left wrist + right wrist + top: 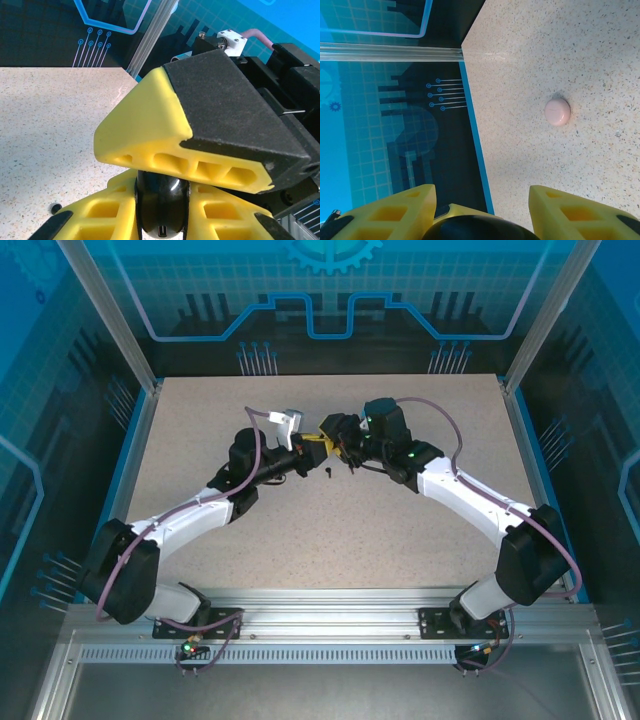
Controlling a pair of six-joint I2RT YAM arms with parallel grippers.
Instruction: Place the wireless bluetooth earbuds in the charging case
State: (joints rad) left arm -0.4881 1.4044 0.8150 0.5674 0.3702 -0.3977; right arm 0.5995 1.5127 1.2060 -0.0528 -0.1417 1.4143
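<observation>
A glossy black round charging case (pixel 162 210) stands on edge between my left gripper's (pixel 162 200) yellow fingers, its charging port facing the camera, and the left gripper is shut on it. My right gripper's finger (pixel 150 130) lies across the top of the case. In the right wrist view the same black case (pixel 465 230) fills the gap between the right gripper's (pixel 482 192) fingers, which hold it across its width. Both grippers (pixel 318 440) (pixel 336 436) meet above the table's middle. One tiny black earbud (pixel 328 472) (pixel 56 207) lies loose on the table just in front of them.
A closed pale pink round case (pixel 557 111) sits on the speckled table (pixel 400 530). The table's blue edge strip (pixel 475 145) and the enclosure's aluminium post (pixel 150 45) run beyond the grippers. Both forearms slant inward across the tabletop.
</observation>
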